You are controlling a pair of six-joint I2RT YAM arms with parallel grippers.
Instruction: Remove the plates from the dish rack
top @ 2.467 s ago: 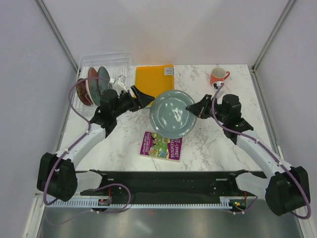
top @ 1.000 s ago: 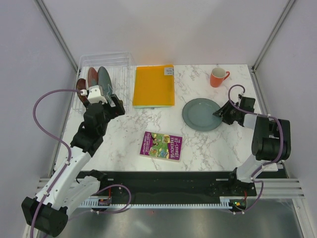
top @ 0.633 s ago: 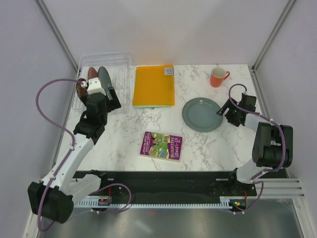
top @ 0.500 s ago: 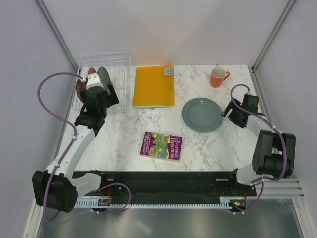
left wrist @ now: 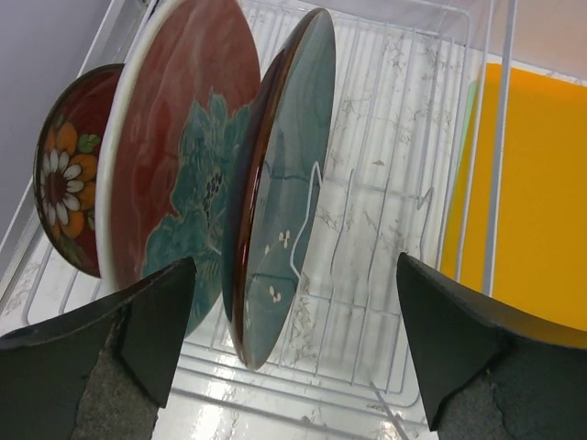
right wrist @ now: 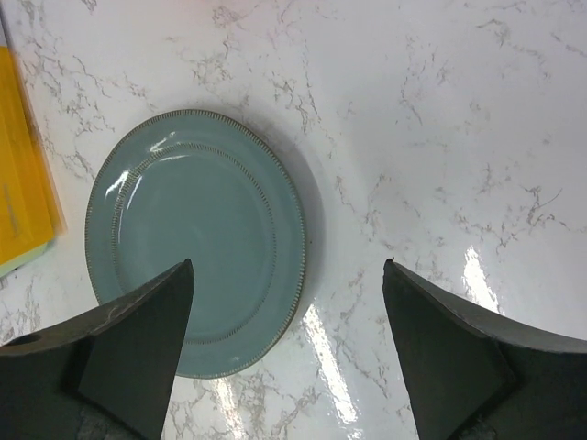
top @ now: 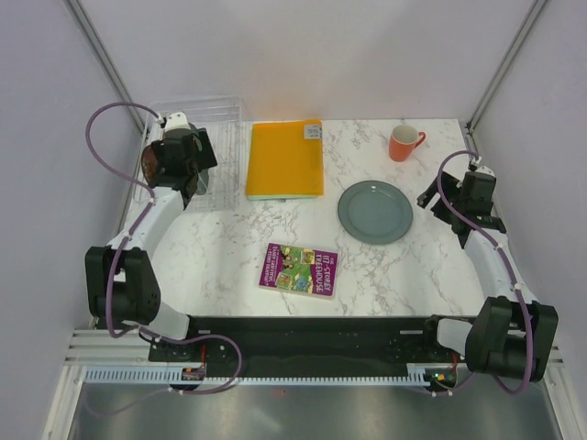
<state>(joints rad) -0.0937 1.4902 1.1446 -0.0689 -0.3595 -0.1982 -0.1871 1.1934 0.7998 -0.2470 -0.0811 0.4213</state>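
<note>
In the dish rack [left wrist: 385,137], three plates [left wrist: 284,183]

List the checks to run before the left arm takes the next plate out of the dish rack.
1. Open left gripper, jaws wide, facing the teal plate: ok.
2. That teal plate upright in the dish rack, on the rack's open side: ok.
3. Gap between it and the red plate behind: cannot tell, their rims overlap in the wrist view.
4. The small dark red plate standing at the far end: ok.
5. Open right gripper, off the grey-green plate, which lies flat on the table: ok.
</note>
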